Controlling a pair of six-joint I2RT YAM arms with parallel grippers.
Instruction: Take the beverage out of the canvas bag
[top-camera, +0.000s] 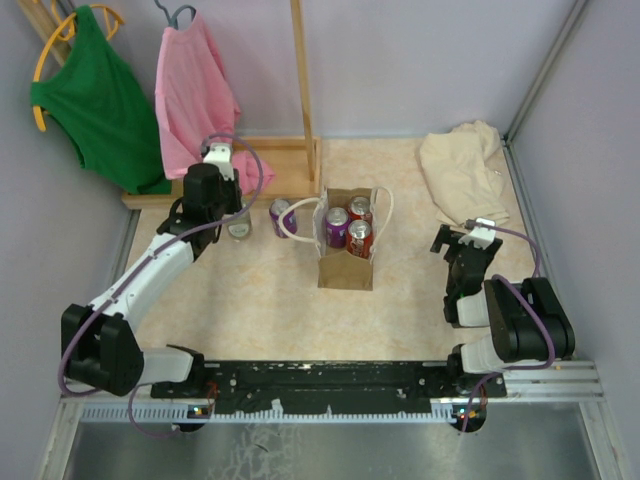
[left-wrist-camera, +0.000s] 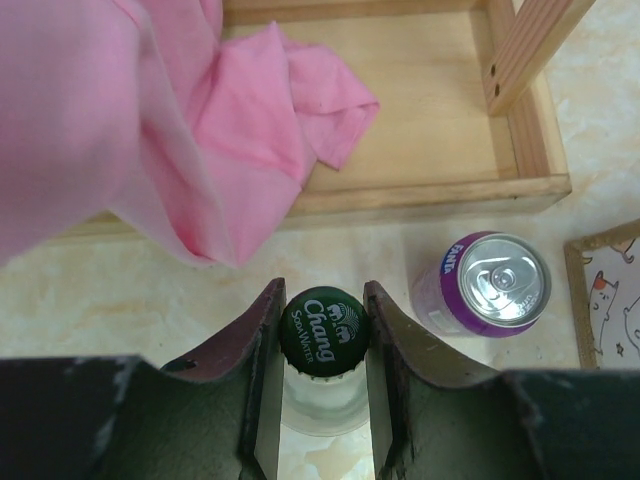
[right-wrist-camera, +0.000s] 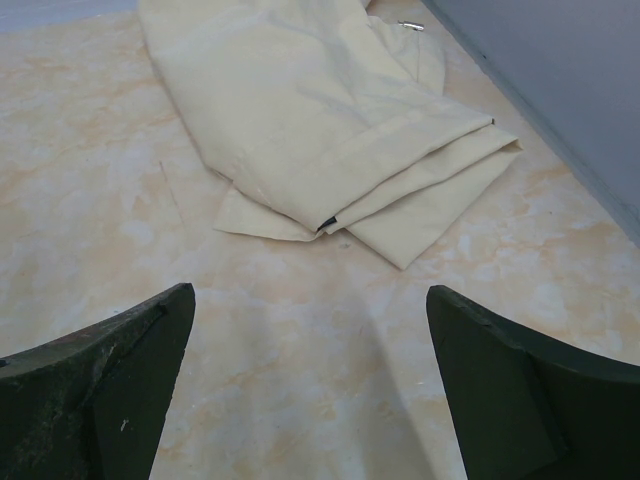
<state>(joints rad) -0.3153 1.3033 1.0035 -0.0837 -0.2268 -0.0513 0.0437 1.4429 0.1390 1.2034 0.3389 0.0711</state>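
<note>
Standing left of the canvas bag (top-camera: 345, 268), a green-capped bottle (left-wrist-camera: 323, 338) is pinched by the left gripper (left-wrist-camera: 322, 295), a purple can (left-wrist-camera: 495, 285) just beside it. Three cans (top-camera: 337, 226) are lodged upright inside the bag. The right gripper (right-wrist-camera: 310, 292) is held with fingers spread, near a beige cloth (right-wrist-camera: 310, 110).

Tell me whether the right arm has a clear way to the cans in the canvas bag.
Probably yes. The right gripper is open and empty over the table; the canvas bag stands open-topped to its left, cans exposed, nothing between them.
</note>
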